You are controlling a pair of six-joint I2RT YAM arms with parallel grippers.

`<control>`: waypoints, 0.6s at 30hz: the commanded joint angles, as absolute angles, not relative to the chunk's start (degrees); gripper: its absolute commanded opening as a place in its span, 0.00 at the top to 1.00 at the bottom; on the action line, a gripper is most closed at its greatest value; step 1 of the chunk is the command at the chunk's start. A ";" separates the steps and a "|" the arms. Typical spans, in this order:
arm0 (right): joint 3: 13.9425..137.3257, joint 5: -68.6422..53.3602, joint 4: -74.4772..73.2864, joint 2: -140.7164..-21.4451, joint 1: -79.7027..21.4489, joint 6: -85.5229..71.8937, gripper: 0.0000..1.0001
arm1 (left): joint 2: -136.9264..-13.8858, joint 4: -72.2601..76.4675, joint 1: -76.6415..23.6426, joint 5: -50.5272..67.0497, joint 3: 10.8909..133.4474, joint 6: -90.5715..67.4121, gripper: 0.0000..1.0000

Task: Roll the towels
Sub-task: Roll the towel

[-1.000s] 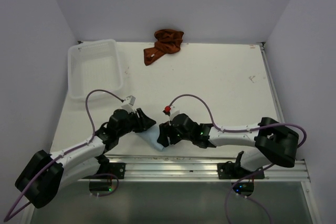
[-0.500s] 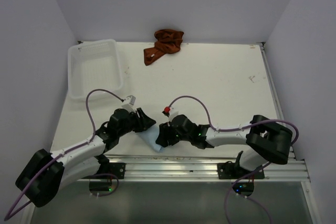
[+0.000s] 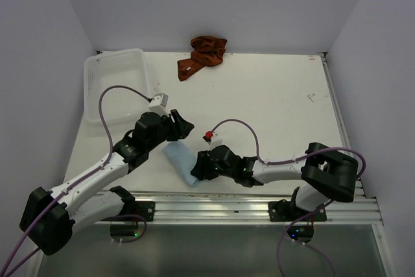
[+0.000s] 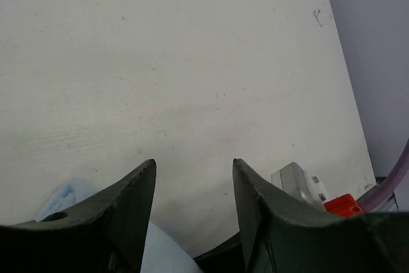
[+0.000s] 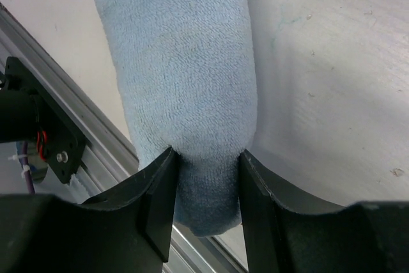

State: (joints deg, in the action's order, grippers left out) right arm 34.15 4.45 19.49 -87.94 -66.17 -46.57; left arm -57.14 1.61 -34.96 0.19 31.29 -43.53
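A rolled light blue towel (image 3: pixel 181 163) lies near the table's front edge, running from upper left to lower right. My right gripper (image 3: pixel 200 168) is shut on the roll's near end, its jaws squeezing the blue towel (image 5: pixel 192 94) on both sides. My left gripper (image 3: pixel 185 124) is open and empty, raised above and beyond the roll's far end; a corner of the towel (image 4: pixel 70 193) shows below its left finger. A crumpled rust-brown towel (image 3: pixel 202 56) lies at the table's back edge.
A clear plastic bin (image 3: pixel 117 84) stands at the back left. A metal rail (image 3: pixel 259 202) runs along the table's front edge, just beside the roll's near end (image 5: pixel 96 151). White table (image 3: pixel 272 108) stretches to the right and back.
My left gripper has let go of the towel's far end and risen up and back. The blue roll now shows uncovered. My right gripper has stayed on the roll's near end.
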 commanded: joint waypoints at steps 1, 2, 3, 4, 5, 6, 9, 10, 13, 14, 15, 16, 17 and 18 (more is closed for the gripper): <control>35.68 12.64 20.66 -88.86 -67.32 -50.01 0.57 | -54.94 -7.01 -35.16 -6.84 35.94 -39.46 0.44; 36.47 13.96 19.96 -88.94 -67.76 -51.05 0.57 | -54.50 -8.25 -35.16 -7.64 36.21 -39.64 0.44; 37.00 16.41 19.52 -89.03 -67.94 -51.50 0.57 | -54.06 -9.65 -35.16 -8.43 36.56 -39.81 0.44; 37.52 17.31 19.25 -89.56 -68.03 -51.94 0.57 | -54.05 -12.54 -35.16 -9.74 36.65 -40.16 0.44; 38.83 17.92 18.29 -89.91 -68.11 -52.55 0.57 | -53.97 -14.05 -35.16 -10.45 36.56 -40.60 0.44; 39.72 19.58 17.41 -90.35 -68.12 -52.99 0.56 | -53.96 -16.93 -35.16 -11.16 36.39 -41.82 0.44; 42.88 21.26 14.60 -92.28 -68.12 -54.05 0.54 | -52.21 -19.33 -35.16 -11.69 34.29 -43.59 0.42; 43.33 22.14 14.24 -92.72 -68.12 -54.75 0.54 | -51.25 -19.42 -35.16 -10.73 33.49 -43.85 0.42; 44.73 23.11 14.50 -94.39 -68.12 -56.33 0.54 | -47.56 -19.86 -35.16 -10.72 30.77 -45.35 0.41; 44.91 23.38 14.76 -94.83 -68.12 -56.77 0.54 | -46.42 -20.12 -35.07 -10.72 30.07 -45.87 0.40; 45.00 23.47 15.11 -95.09 -68.12 -56.95 0.54 | -46.15 -20.74 -35.16 -10.81 29.88 -45.97 0.40; 45.09 23.47 15.81 -95.45 -68.12 -56.95 0.54 | -46.06 -21.00 -35.16 -10.81 29.71 -46.14 0.40; 45.70 23.21 15.65 -95.88 -68.20 -57.04 0.54 | -46.40 -21.27 -35.16 -10.98 29.53 -46.06 0.39; 45.88 23.20 15.56 -96.15 -68.12 -56.95 0.54 | -46.67 -21.79 -35.16 -11.16 29.62 -45.97 0.39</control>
State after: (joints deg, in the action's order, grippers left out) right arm 43.42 19.70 15.73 -94.96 -68.07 -54.96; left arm -46.68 -19.86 -34.96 -9.54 30.00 -44.60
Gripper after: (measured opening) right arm 0.460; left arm 0.603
